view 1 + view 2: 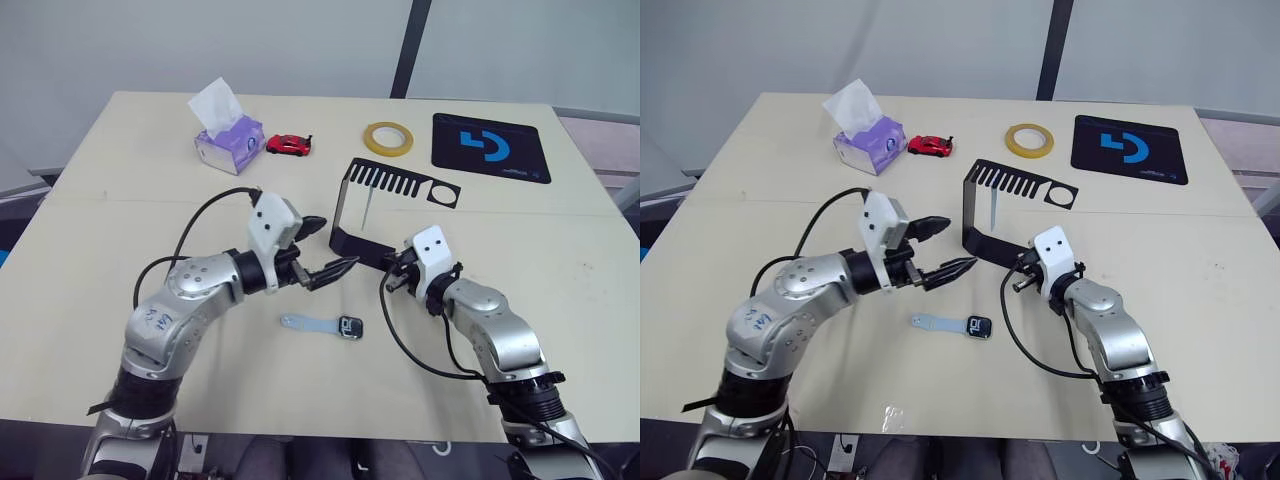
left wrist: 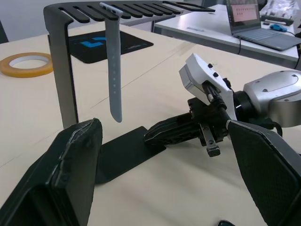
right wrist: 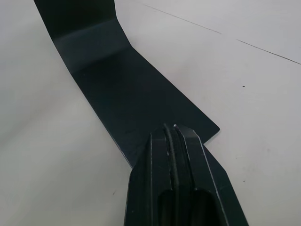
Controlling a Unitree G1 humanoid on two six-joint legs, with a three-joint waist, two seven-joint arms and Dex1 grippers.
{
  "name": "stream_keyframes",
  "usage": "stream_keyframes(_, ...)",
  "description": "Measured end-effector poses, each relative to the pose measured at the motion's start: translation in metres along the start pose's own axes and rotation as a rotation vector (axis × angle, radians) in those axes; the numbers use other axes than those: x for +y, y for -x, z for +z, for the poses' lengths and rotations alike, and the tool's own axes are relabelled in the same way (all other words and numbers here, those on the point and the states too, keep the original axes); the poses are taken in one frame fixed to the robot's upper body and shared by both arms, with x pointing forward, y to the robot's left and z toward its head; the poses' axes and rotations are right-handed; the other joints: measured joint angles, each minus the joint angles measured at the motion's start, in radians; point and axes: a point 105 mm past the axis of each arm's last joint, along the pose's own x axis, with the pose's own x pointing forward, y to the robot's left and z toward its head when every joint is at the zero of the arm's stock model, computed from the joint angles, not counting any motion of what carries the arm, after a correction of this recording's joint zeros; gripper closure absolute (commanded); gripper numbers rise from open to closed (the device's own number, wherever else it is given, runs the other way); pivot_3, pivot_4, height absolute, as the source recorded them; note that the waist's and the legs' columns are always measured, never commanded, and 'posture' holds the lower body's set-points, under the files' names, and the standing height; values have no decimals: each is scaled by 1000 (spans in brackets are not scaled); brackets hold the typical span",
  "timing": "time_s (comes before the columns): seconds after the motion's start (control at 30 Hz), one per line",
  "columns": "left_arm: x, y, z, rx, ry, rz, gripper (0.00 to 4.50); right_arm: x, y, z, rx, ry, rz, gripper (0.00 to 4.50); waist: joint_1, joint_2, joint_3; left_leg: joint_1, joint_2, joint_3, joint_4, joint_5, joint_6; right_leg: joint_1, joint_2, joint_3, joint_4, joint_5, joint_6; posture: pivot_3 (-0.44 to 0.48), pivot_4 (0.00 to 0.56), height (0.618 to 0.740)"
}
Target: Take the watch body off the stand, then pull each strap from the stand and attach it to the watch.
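While the left gripper (image 1: 322, 250) gapes wide and empty, the right gripper (image 3: 174, 129) presses closed on the stand (image 1: 350, 238).

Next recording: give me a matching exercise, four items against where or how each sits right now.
Items:
1. watch body
2. hanging strap
3. right hand
4. left hand

States:
A. shut, fingertips on the stand's flat foot
B. open, raised off the table
C. flat on the table, one strap attached
D. in a comb slot of the stand's top arm

Pairs: 1-C, 2-D, 3-A, 4-B
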Motion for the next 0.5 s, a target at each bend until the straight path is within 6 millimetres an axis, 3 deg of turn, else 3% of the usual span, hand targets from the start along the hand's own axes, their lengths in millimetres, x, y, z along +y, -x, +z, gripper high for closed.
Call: stream_keyframes(0.5, -22, -51, 1, -47, -78, 259, 0, 16, 4, -2, 14, -42, 15, 4470, 2, 0, 0, 0, 0, 0, 0, 0, 0, 0, 0, 0, 0, 0, 0, 0, 150, 738)
